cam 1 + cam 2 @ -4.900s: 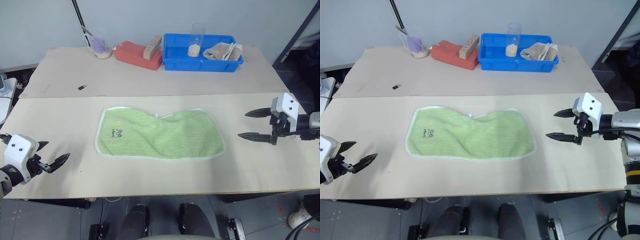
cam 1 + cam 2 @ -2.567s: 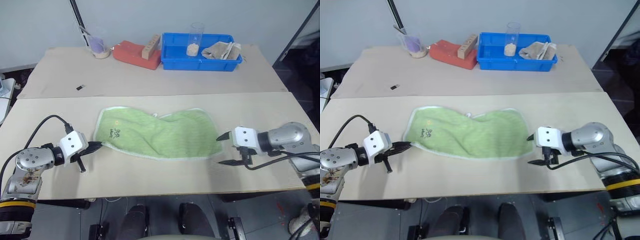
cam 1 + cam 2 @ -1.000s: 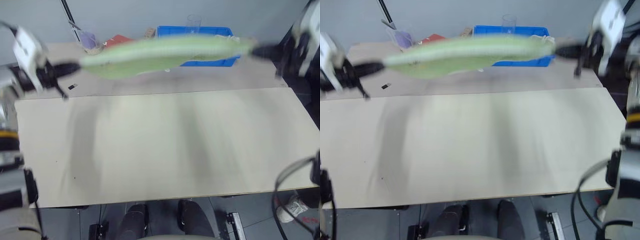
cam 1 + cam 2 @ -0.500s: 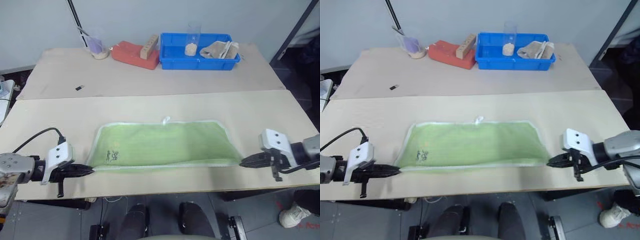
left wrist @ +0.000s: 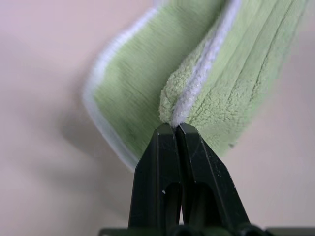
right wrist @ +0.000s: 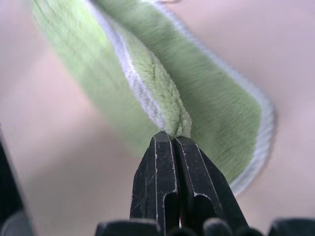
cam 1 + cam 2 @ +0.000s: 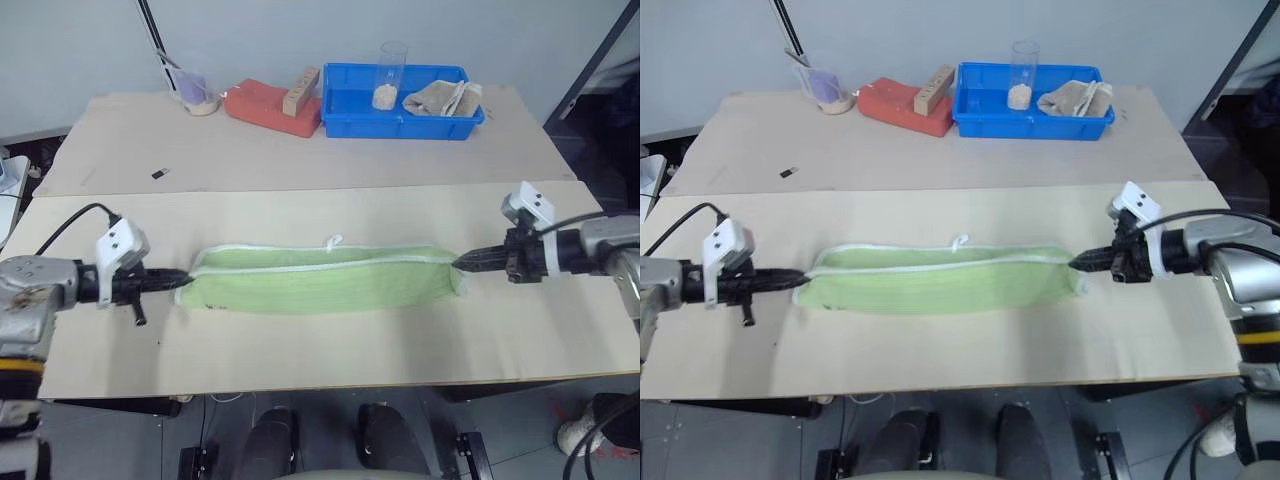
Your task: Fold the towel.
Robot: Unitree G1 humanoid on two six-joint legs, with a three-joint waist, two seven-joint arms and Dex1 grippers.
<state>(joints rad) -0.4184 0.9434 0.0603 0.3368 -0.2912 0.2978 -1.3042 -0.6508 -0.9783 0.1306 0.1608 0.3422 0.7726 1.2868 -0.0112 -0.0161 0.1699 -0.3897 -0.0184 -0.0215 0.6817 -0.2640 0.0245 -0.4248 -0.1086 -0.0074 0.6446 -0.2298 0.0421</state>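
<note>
Here the towel is still being folded lengthwise, pinched at both ends.

In the left eye view, the towel (image 7: 325,280) lies as a long narrow band across the near tabletop (image 7: 300,340), its long axis running side to side between the arms; the left gripper (image 7: 178,284) meets its left end and the right gripper (image 7: 462,263) its right end, each equally near. The right eye view shows the same line-up. In the left wrist view, the clenched fingertips (image 5: 174,135) nip the white-trimmed edge. In the right wrist view, the fingertips (image 6: 170,142) likewise clamp the doubled edge. Judging from this, any crosswise fold would carry one end along that axis toward the other.
</note>
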